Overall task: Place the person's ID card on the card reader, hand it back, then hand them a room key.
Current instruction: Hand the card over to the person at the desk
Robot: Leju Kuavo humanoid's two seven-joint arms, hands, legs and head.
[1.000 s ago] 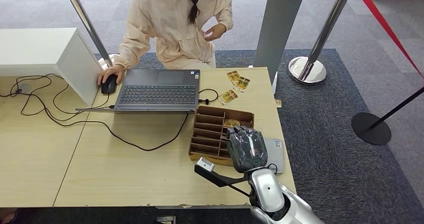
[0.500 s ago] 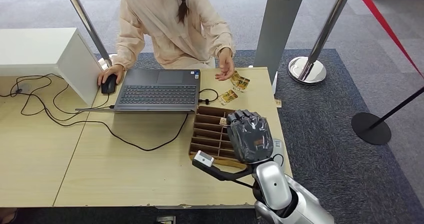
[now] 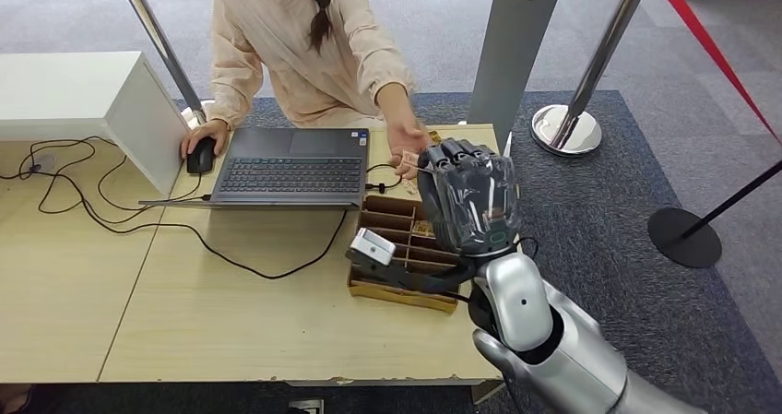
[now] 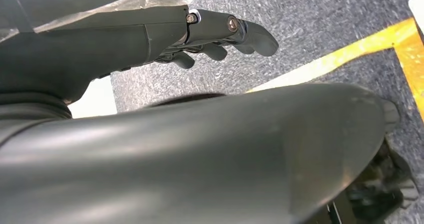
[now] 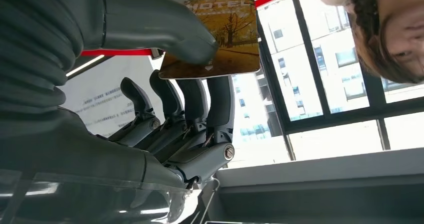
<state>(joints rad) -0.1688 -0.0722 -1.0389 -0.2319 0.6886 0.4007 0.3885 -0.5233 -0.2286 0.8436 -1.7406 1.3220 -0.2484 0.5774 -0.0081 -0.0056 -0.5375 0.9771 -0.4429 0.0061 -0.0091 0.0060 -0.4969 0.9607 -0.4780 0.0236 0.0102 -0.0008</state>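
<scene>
Above the far right corner of the pale wooden desk [image 3: 231, 313], the robot's right hand [image 3: 468, 204] is being held raised, its back turned to the head camera, so that the card it carries is facing the person. The right wrist view is showing the grip plainly: the thick grey thumb is pressing a glossy yellow-brown room key card printed with autumn trees [image 5: 220, 39] against the dark fingers [image 5: 197, 102], and most of the card is standing clear of them. Holding it by one end is likely leaving the rest free for someone else to take.

The person in the cream jacket [image 3: 304, 45], seated behind the far edge, is reaching one open hand [image 3: 406, 151] toward the raised hand, its fingers already touching the card's edge. The other hand is resting on a black computer mouse [image 3: 200, 156] beside the open dark grey laptop [image 3: 290, 167].

Below the raised arm, the brown cardboard tray with slotted compartments [image 3: 396, 262] is sitting near the desk's right edge, apparently serving as the key store within easy reach. By this reading the handover of the key is under way.

The left hand [image 4: 220, 37] is hanging low over grey carpet, its fingers loosely apart and carrying nothing.
</scene>
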